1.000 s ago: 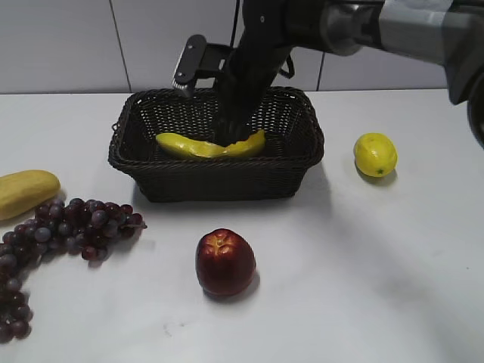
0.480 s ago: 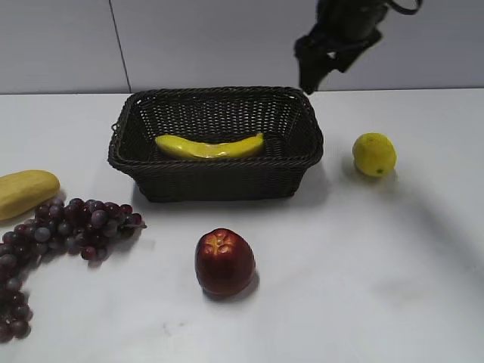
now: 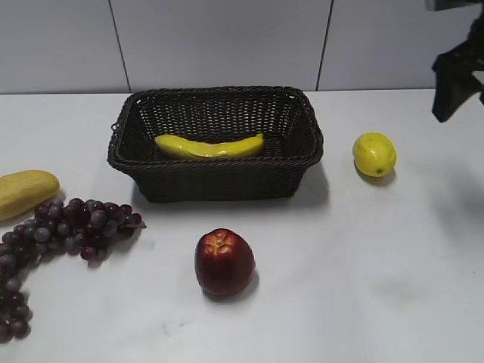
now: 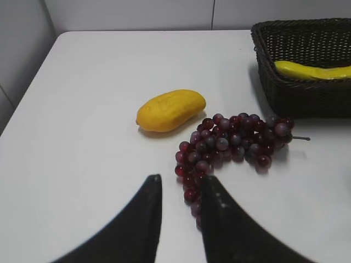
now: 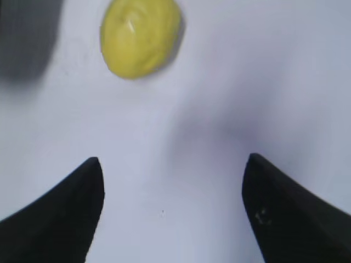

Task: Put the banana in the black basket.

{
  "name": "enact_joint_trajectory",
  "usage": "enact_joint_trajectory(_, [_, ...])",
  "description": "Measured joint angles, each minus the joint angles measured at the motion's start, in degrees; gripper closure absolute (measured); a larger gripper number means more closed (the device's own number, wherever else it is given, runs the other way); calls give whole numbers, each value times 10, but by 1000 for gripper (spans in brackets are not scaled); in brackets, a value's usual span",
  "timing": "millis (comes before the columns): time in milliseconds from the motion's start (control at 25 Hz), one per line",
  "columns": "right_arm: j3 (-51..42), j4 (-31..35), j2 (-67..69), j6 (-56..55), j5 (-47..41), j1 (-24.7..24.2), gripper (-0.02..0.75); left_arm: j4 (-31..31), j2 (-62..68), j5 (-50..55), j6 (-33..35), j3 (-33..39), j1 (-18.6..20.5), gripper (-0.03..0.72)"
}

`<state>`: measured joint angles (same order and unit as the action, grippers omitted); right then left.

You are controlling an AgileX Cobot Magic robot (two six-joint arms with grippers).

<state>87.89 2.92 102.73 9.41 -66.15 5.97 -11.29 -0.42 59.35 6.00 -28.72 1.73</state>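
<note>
The banana (image 3: 210,146) lies inside the black basket (image 3: 219,180), along its floor, with nothing touching it. It also shows in the left wrist view (image 4: 312,70), in the basket (image 4: 307,101) at the right edge. My right gripper (image 3: 454,83) hangs at the far right edge of the exterior view, away from the basket. In the right wrist view its jaws (image 5: 173,164) are wide open and empty over bare table. My left gripper (image 4: 181,179) has its jaws close together and empty, held high above the table; it is out of the exterior view.
A lemon (image 3: 374,153) lies right of the basket, also in the right wrist view (image 5: 141,37). A red apple (image 3: 224,261) sits in front. Purple grapes (image 3: 68,227) (image 4: 230,145) and a stubby pale-yellow fruit (image 3: 23,193) (image 4: 170,109) lie at the left.
My right arm has lifted out of the basket and swung to the far right. The banana stays lying in the basket, let go.
</note>
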Motion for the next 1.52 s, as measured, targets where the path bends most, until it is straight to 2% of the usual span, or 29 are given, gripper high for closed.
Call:
enact_joint_trajectory(280, [-265, 2, -220, -4, 80, -16, 146, 0, 0, 0, 0, 0, 0, 451])
enact_joint_trajectory(720, [-547, 6, -549, -4, 130, -16, 146, 0, 0, 0, 0, 0, 0, 451])
enact_joint_trajectory(960, [-572, 6, -689, -4, 127, -16, 146, 0, 0, 0, 0, 0, 0, 451])
enact_joint_trajectory(1160, [-586, 6, -775, -4, 81, -16, 146, 0, 0, 0, 0, 0, 0, 452])
enact_joint_trajectory(1520, [-590, -15, -936, -25, 77, -16, 146, 0, 0, 0, 0, 0, 0, 451])
